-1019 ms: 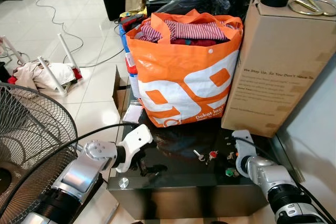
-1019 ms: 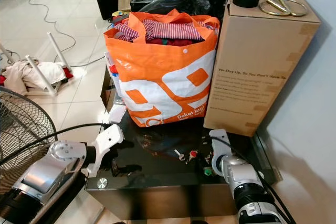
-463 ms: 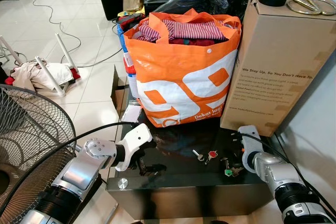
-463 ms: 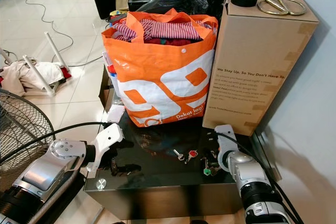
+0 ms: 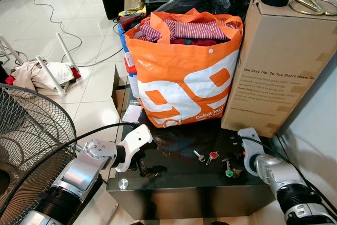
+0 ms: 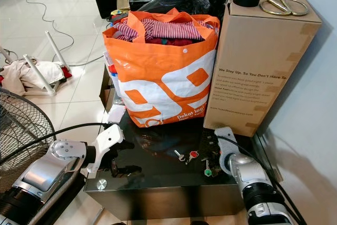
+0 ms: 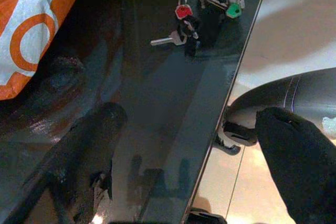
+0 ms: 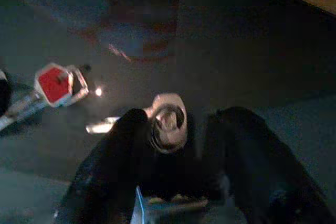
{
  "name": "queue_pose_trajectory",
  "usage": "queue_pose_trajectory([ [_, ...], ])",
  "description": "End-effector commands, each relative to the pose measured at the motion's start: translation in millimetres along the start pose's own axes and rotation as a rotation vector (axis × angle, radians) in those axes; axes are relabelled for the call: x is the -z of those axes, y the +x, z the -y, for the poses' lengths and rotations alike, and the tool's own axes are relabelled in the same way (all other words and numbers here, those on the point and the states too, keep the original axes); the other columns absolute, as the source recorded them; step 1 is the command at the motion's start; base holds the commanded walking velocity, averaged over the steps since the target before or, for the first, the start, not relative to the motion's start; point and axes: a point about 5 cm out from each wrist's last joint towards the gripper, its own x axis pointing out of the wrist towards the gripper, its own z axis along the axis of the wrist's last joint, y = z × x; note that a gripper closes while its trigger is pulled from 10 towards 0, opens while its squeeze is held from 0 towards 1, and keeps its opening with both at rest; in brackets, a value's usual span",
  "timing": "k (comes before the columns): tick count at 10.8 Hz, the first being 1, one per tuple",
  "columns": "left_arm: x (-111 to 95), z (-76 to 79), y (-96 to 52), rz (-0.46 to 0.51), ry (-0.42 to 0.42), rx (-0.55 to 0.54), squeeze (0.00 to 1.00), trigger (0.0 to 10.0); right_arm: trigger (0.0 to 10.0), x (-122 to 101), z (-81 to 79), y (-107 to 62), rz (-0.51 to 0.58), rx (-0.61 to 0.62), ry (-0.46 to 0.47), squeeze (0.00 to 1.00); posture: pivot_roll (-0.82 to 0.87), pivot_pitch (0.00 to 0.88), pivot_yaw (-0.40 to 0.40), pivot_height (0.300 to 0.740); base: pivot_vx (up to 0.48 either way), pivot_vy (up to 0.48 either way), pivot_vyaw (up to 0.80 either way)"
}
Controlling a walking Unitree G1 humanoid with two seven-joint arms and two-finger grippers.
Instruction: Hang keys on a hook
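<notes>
Keys lie loose on black glass worktop [image 5: 179, 180], both grippers low beside them.
Left to right: fan [image 5: 26, 146] at far left; left gripper [image 5: 141, 166] at the worktop's left front edge, jaws open, holding nothing; orange bag [image 5: 181, 72] at the back; keys [image 5: 210, 157] with red and green heads spread right of centre; right gripper [image 8: 176, 145] down over the bunch, jaws apart either side of a silver ring, not gripping; cardboard box [image 5: 276, 56] at right.
</notes>
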Motion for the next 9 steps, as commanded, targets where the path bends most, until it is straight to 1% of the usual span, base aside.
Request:
queue_pose_trajectory([
  [1, -2.9, -4.7, -2.1, -0.009, 0.009, -0.012, 0.0, 10.0, 0.0, -0.3, 0.1, 0.1, -0.018, -0.002, -0.016, 0.0, -0.22, 0.0, 0.06, 0.74, 0.0, 0.0, 0.0],
  [3, -3.6, -6.0, -1.8, -0.009, 0.009, -0.013, 0.0, 10.0, 0.0, 2.5, 1.2, -0.4, -0.038, -0.004, -0.016, 0.0, -0.22, 0.0, 0.059, 0.74, 0.0, 0.0, 0.0],
  [5, -3.7, -7.6, -2.2, -0.01, 0.007, -0.017, 0.0, 10.0, 0.0, 1.5, 4.1, 0.2, -0.028, 0.019, 0.013, 0.0, -0.22, 0.0, 0.059, 0.74, 0.0, 0.0, 0.0],
  [9, -3.8, -8.5, -2.2, -0.009, 0.004, -0.017, 0.0, 10.0, 0.0, -0.7, 4.8, 0.1, -0.015, 0.017, 0.023, 0.0, -0.22, 0.0, 0.058, 0.74, 0.0, 0.0, 0.0],
])
